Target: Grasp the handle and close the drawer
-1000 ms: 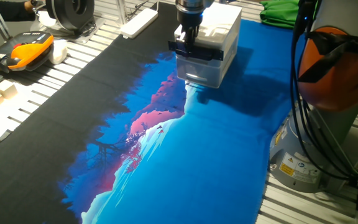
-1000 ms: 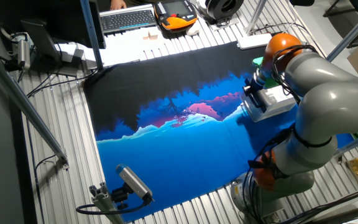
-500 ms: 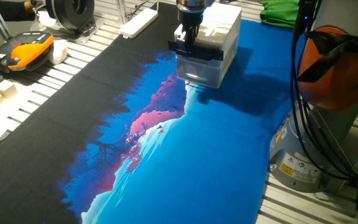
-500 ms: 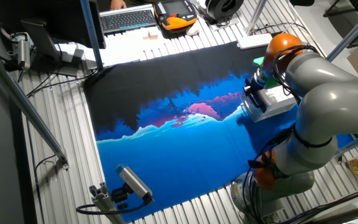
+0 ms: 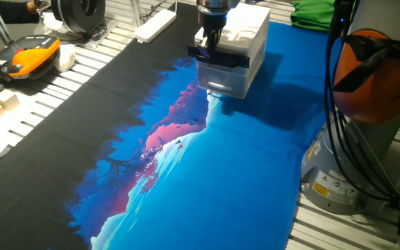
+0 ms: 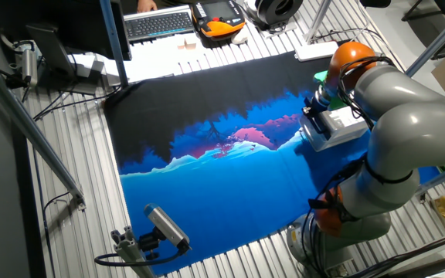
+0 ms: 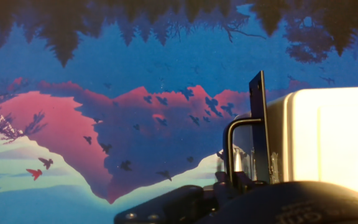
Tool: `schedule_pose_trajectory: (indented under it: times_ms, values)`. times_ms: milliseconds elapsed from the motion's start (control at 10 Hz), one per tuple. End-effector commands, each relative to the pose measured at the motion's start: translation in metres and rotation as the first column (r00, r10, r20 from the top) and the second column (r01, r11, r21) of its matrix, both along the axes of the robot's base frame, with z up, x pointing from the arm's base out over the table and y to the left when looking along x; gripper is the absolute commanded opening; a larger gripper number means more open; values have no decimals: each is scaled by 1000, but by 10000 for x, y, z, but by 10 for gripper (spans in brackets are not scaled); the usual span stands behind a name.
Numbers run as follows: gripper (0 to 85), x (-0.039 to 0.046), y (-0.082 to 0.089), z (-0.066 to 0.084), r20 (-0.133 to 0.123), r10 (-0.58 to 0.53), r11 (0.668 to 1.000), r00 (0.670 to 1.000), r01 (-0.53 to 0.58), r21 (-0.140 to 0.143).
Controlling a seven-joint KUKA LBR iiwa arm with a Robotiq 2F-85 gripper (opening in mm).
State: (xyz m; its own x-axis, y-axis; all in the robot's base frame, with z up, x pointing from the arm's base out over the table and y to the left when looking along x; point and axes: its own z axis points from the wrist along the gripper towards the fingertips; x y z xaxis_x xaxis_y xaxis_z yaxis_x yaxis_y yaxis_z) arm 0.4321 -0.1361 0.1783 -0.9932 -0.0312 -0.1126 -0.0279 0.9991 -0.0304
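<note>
Hand view looks down past the black handle (image 7: pixel 258 127) on the white drawer (image 7: pixel 328 134), above a printed mountain-scene mat (image 7: pixel 104 124). One fixed view shows the gripper (image 5: pixel 210 47) lowered onto the handle (image 5: pixel 218 57) at the drawer front (image 5: pixel 222 75) of a small white cabinet (image 5: pixel 245 31) near the counter's far edge. Whether the fingers pinch the bar cannot be told. An orange-and-black device (image 5: pixel 30 57) lies at the far left corner.

The robot's bulky arm (image 6: pixel 396 116) has smooth silver-grey rounded link shells joined by glossy orange joint rings, black cables (image 5: pixel 335 104) hanging alongside its base, and a dark black gripper (image 5: pixel 209 40) at its tip.
</note>
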Motion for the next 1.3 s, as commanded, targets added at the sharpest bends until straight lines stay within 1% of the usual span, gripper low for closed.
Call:
schedule_pose_trajectory:
  times_ms: [0,200,300,900,1200]
  values:
    - [170,0,-1,2,0,0,1000,1000,0,-2]
    - [170,-2,-2,0,0,-1,1000,1000,1,-8]
    - [340,-3,-2,-2,2,-4,1000,1000,4,-11]
    - [340,-3,-3,1,6,-5,1000,1000,5,-14]
    - [340,-2,-2,1,8,-4,1000,1000,4,-11]
